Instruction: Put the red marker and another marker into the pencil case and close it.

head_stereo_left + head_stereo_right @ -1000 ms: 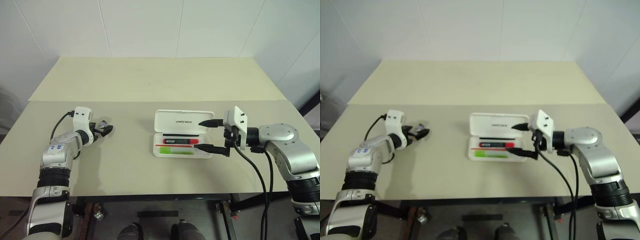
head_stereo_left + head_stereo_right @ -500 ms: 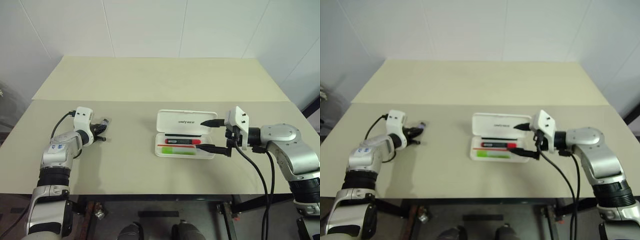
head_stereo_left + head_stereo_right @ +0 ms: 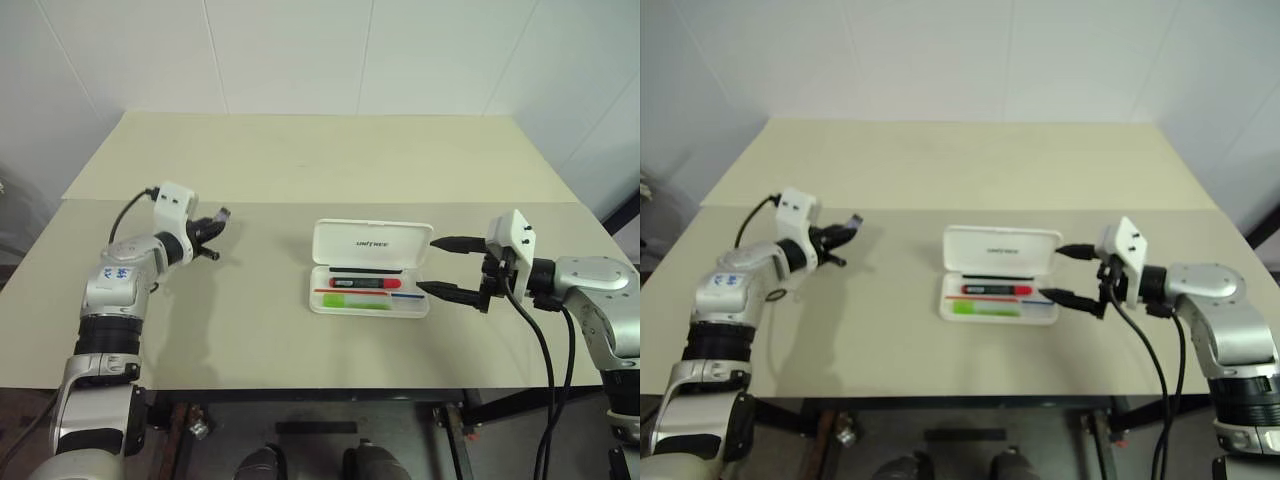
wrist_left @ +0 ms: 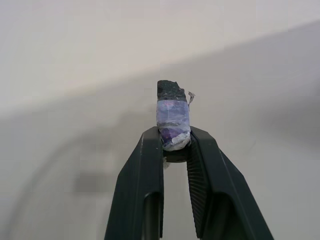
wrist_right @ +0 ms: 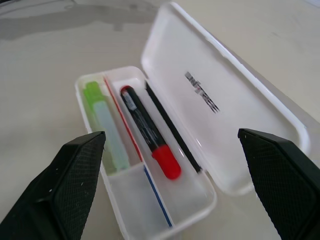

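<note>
The white pencil case (image 3: 371,242) lies open at the table's middle, its lid tilted back. In its tray lie the red marker (image 3: 365,283), with its dark barrel and red end, and the lime-green marker (image 3: 358,300) in front of it. My right gripper (image 3: 427,265) hovers open just right of the case, apart from it; the right wrist view shows its fingers (image 5: 65,185) spread wide on either side of the tray. Far left, my left gripper (image 3: 218,218) is raised off the table and shut on a small purple-wrapped piece (image 4: 173,120) with a black end.
A thin red-and-blue stick (image 5: 150,186) and a thin black pen (image 5: 170,129) also lie in the tray. A seam (image 3: 300,203) splits the beige tabletop into a near and a far half. White walls rise behind the table.
My left gripper lifted the small purple-wrapped piece higher. My right gripper drew back to the right, away from the case, still open.
</note>
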